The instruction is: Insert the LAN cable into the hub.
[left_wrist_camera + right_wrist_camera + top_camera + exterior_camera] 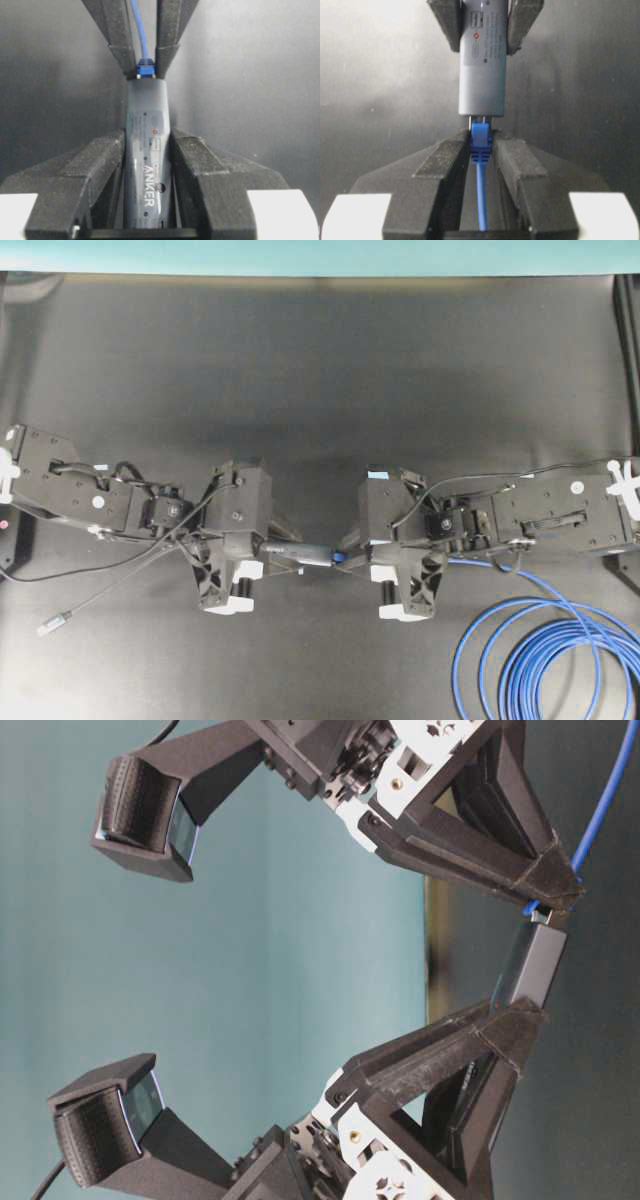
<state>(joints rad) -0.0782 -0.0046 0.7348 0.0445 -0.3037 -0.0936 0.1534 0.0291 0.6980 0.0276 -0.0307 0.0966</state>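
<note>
The hub (pixel 147 150), a slim grey bar, is held off the black table with my left gripper (pixel 148 137) shut on its sides. My right gripper (pixel 481 137) is shut on the blue boot of the LAN cable (pixel 481 142). The plug meets the hub's (pixel 482 75) end face, with a sliver of clear plug showing between boot and hub. In the overhead view both grippers meet mid-table, the hub (pixel 300 555) bridging them. The cable's loops (pixel 540 650) lie at the lower right.
The hub's thin grey lead runs down to the left and ends in a small metal plug (pixel 55 622) on the table. A teal wall (pixel 320 255) backs the far edge. Both arm bases stand at the left and right sides.
</note>
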